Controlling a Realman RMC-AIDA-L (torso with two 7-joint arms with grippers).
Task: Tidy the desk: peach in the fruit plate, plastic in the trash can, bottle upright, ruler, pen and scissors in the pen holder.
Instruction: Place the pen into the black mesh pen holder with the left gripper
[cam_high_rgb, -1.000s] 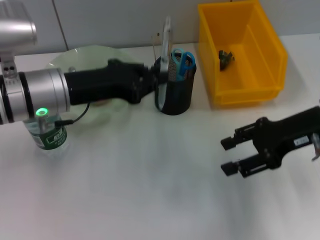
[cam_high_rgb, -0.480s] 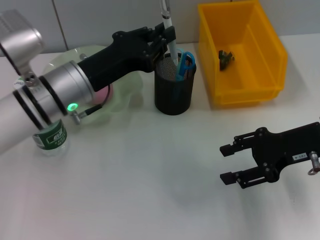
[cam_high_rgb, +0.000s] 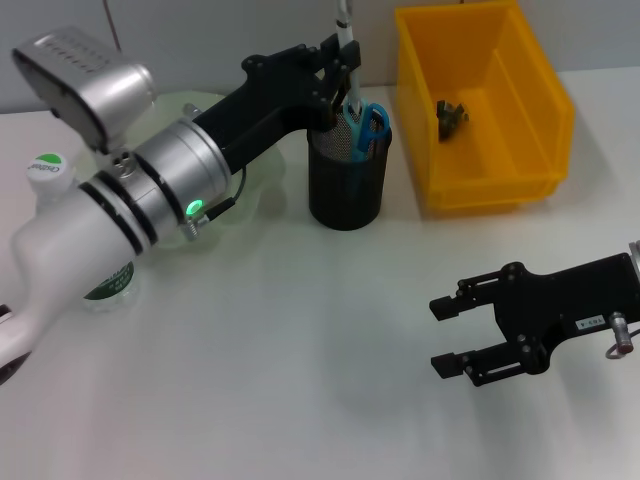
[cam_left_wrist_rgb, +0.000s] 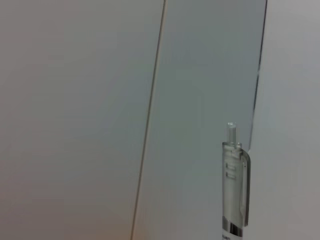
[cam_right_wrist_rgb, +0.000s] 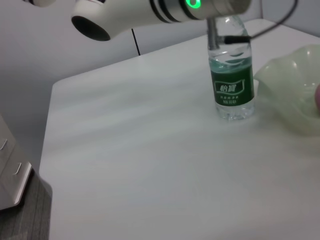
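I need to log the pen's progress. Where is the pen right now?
In the head view the pen stands upright in the left gripper, just above the black pen holder, left of the yellow bin.

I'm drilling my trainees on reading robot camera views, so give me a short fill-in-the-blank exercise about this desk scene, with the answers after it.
1. The left hand holds a pen above the black mesh ____.
2. The blue-handled scissors already stand inside the ____.
3. The water bottle with the green label stands ____ on the table.
4. The right hand hovers over the table with its fingers ____.

Answers: pen holder; pen holder; upright; open
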